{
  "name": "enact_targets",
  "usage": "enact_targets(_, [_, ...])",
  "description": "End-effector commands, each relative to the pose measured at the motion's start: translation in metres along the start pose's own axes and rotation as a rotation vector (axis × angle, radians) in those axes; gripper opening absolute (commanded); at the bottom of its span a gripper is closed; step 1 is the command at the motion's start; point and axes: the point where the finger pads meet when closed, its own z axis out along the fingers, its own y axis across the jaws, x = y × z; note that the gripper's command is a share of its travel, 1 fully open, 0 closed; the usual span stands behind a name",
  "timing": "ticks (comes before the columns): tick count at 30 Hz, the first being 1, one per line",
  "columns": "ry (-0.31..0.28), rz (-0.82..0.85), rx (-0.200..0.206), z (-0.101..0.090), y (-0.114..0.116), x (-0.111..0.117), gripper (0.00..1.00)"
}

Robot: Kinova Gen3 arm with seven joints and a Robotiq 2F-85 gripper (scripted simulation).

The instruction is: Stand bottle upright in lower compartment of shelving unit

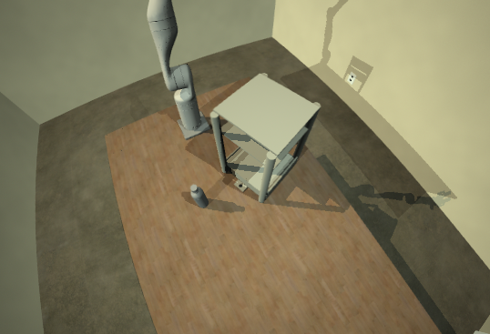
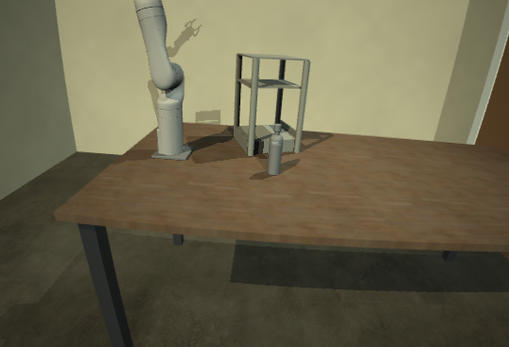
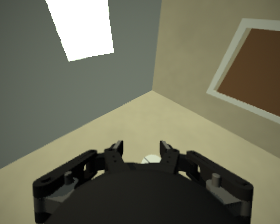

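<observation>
A grey bottle [image 1: 199, 196] [image 2: 274, 149] stands upright, cap up, on the wooden table [image 1: 255, 262] [image 2: 331, 192], a little in front of the shelving unit [image 1: 266, 107] [image 2: 272, 102]. The unit has four posts, a flat top, a middle shelf and a lower compartment with a front lip; that compartment holds no bottle. The arm [image 1: 164, 30] [image 2: 151, 36] rises from its base beside the unit and leaves the top and exterior views at the top. My gripper [image 3: 141, 146] shows only in the wrist view. It is open and empty and points up at the ceiling and walls, far above the bottle.
The arm's base [image 1: 193, 123] [image 2: 171, 140] stands at the table's back left, next to the shelving unit. A small plate [image 1: 239, 187] lies on the table by the unit's front post. A door [image 3: 253, 70] and a ceiling light [image 3: 83, 27] show in the wrist view.
</observation>
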Motion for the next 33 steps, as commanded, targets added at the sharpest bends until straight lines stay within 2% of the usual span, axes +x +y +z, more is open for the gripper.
enact_targets(1, [-0.010,0.007,0.077,-0.010,-0.042,-0.009,0.63])
enact_targets(2, [-0.010,0.010,0.094,-0.013,-0.051,-0.009,0.63])
enact_targets(4, [-0.010,0.010,0.094,-0.013,-0.051,-0.009,0.63])
enact_targets(5, [-0.008,0.019,0.139,-0.022,-0.074,-0.010,0.63])
enact_targets(11, [-0.011,0.041,0.235,-0.042,-0.124,-0.013,0.63])
enact_targets(19, [-0.005,0.075,0.372,-0.079,-0.192,-0.009,0.63])
enact_targets(21, [-0.005,0.075,0.372,-0.079,-0.192,-0.009,0.63])
enact_targets(22, [-0.002,0.087,0.417,-0.093,-0.213,-0.007,0.63])
enact_targets(33, [0.009,0.142,0.597,-0.156,-0.293,0.006,0.63])
